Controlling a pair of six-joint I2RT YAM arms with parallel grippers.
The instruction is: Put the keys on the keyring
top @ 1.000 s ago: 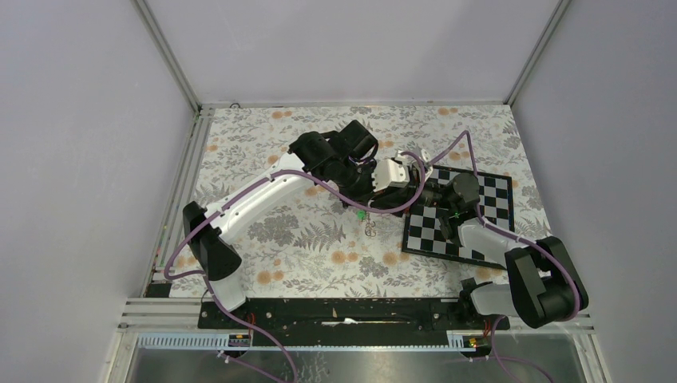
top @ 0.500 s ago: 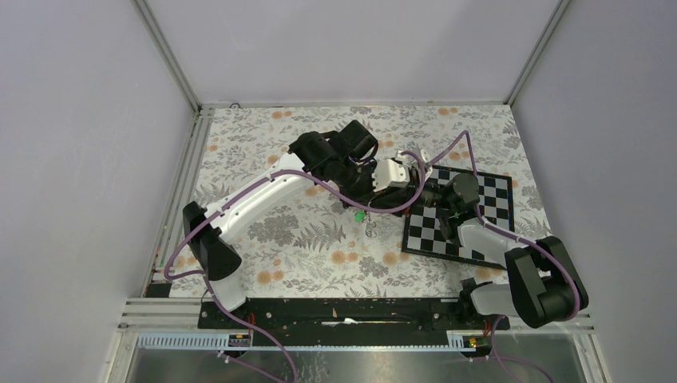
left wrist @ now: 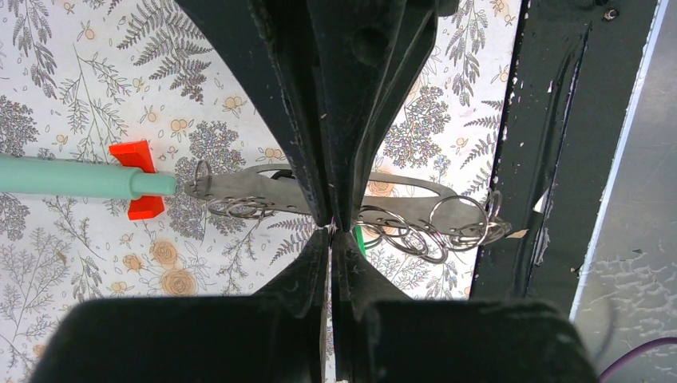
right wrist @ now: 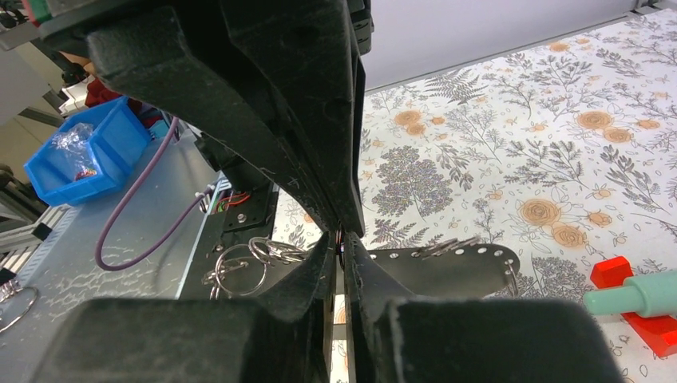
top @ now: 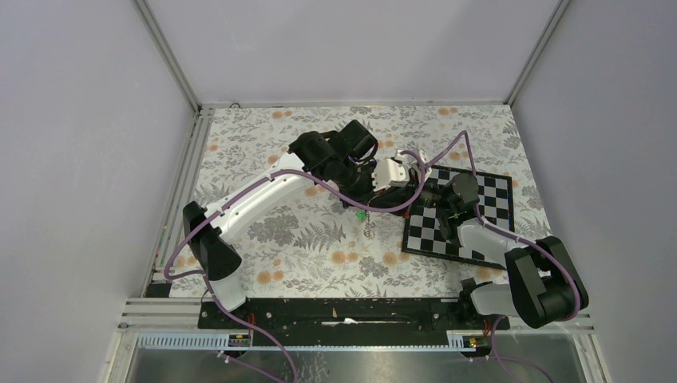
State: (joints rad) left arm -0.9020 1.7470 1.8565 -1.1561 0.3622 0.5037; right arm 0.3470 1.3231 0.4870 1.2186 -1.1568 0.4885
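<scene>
- Left fingers point(left wrist: 319, 96) were clenched on the keyring point(left wrist: 231, 189), gripping the flat grey strap near its middle, with both ends sticking out sideways.
- Right fingers point(right wrist: 263, 104) had drawn in over the last second. In their own wrist view they met on the strap's near end point(right wrist: 447, 271), so both arms now appeared to hold it.
- That probably meant the strap was braced for threading. No key was visibly going onto it yet.
- Small wire rings point(left wrist: 459, 219) hung in a bunch from one end of the strap. A sliver of the green key point(left wrist: 361, 238) showed just below the left fingers. I could not find the darker key in any view.
- From above, the green key point(top: 362, 215) and rings dangled under the two wrists, above the floral worktop point(top: 271, 239) and just left of a chessboard point(top: 471, 215). They had barely shifted.
- Both wrist views showed the teal stick point(left wrist: 72, 177) on its red base point(left wrist: 136, 155) beyond the strap's far tip.
- Only the right wrist view showed the row of holes along the strap's edge, and a blue bin point(right wrist: 88, 152) beyond the worktop.
</scene>
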